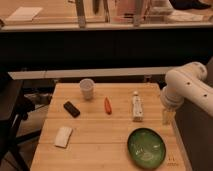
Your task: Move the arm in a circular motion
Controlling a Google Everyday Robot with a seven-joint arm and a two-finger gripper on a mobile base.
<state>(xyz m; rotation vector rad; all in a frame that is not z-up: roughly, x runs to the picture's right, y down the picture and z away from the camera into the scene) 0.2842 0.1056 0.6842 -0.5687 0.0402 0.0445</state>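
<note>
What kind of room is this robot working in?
Probably an office break area or test kitchen: a wooden table holds a cup and a green bowl, with a long counter behind. The white arm hangs its gripper by the table's right edge as pictured.

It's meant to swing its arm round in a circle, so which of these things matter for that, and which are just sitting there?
Part of the job: the arm; its gripper, hanging at the right edge of the table.
Just lying about: white cup, black block, orange stick, white tube, green bowl, white pad.
</note>
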